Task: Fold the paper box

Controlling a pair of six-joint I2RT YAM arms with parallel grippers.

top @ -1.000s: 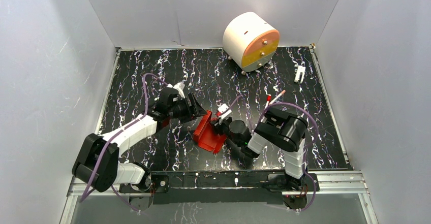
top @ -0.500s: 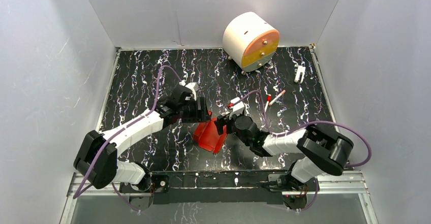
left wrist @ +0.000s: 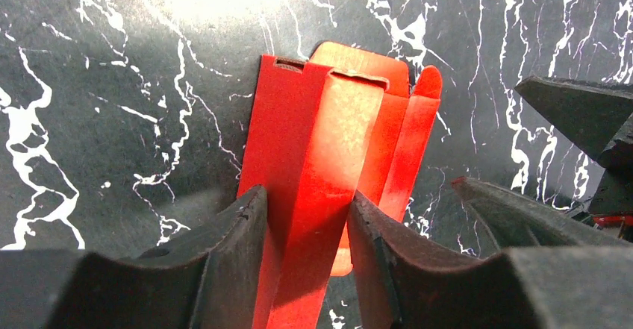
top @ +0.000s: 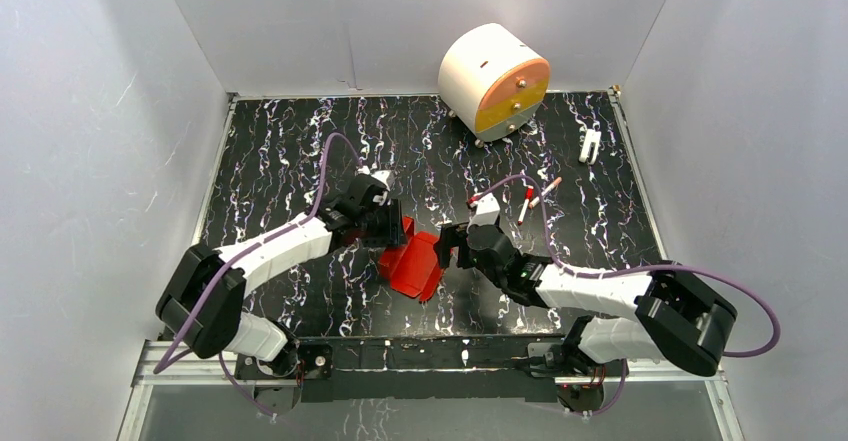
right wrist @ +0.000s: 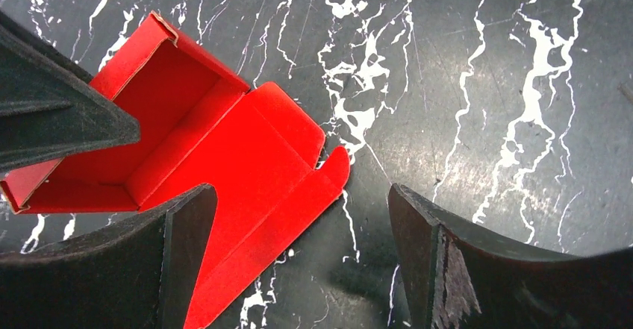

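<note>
From above, the paper box point(top: 412, 263) lies on the table point(top: 270, 161) just toward 6 o'clock of centre, between the two arms; the left gripper point(top: 392, 233) sits at its 10 o'clock edge and the right gripper point(top: 446, 248) at its 3 o'clock edge; a drum point(top: 495, 81) stands far off at 1 o'clock, with pens point(top: 530, 199) nearer.

In the left wrist view, the fingers point(left wrist: 239, 247) are part open, astride one raised side of the box.

In the right wrist view, the jaws stand wide apart and hold nothing; one finger point(right wrist: 175, 247) hovers over the flat lid flap at 7 o'clock, the other over bare table at 5 o'clock.

I'd judge it about half done; the tray has upright walls, but the lid and its tuck tab lie open and need closing.
</note>
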